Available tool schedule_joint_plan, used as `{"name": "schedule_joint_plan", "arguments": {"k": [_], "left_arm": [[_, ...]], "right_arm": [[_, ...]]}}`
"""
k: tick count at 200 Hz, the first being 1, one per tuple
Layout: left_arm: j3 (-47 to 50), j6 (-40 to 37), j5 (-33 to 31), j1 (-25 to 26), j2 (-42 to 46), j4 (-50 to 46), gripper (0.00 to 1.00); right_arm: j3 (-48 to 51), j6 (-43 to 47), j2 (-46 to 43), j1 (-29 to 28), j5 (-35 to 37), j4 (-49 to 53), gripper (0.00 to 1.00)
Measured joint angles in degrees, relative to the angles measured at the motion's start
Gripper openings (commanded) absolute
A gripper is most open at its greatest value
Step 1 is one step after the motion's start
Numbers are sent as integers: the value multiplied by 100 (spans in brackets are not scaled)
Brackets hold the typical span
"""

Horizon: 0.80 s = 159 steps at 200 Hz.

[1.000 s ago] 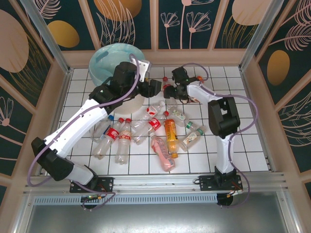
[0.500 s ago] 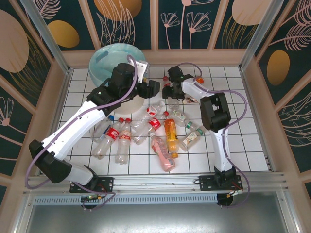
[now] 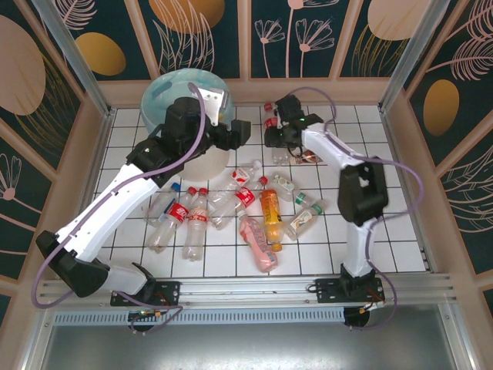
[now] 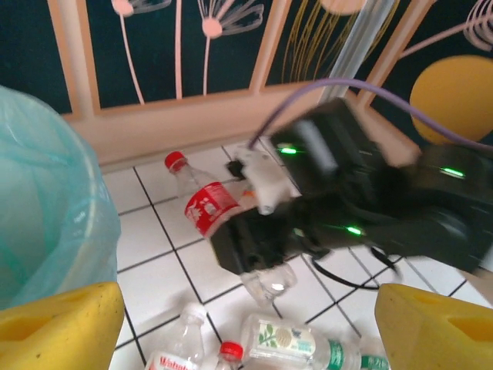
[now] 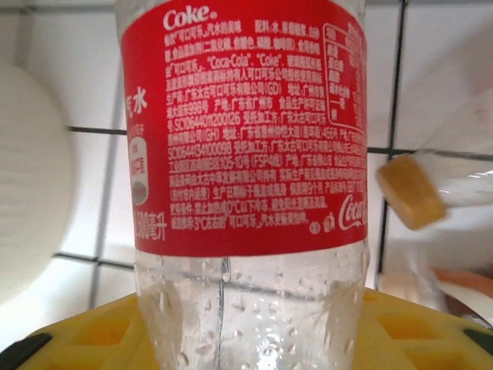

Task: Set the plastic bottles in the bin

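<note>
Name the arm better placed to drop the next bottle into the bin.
Left: the right end effector grips a red-labelled Coke bottle, but the left one is nearer the bin. The left end effector is open and empty.

1. The left arm [image 3: 115,204] and the right arm [image 3: 327,150] have white tube links and black, blocky joints.
2. A thin purple cable [image 4: 347,81] runs in loops along each arm.
3. The bases [image 3: 146,293] are black.
4. The fingers [image 4: 58,324] are yellow, with moulded pockets.
5. Small green lights [image 4: 354,230] glow on the right arm's black wrist housing.
</note>
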State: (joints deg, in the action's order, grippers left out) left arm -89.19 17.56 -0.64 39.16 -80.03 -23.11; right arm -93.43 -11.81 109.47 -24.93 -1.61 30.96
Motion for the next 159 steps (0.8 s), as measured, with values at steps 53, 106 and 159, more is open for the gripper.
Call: {"name": "schedule_joint_plan", "arguments": {"k": [53, 106, 159], "left_arm": [[-544, 575, 299, -94, 39, 533, 78], [-629, 1585, 1554, -404, -170, 1202, 72], [-629, 1965, 2780, -402, -476, 1397, 68]], "right_arm": [[2699, 105, -3528, -302, -605, -1996, 43], [4527, 210, -5112, -861, -1403, -3550, 42], [4568, 223, -5318, -960, -1974, -4096, 41]]}}
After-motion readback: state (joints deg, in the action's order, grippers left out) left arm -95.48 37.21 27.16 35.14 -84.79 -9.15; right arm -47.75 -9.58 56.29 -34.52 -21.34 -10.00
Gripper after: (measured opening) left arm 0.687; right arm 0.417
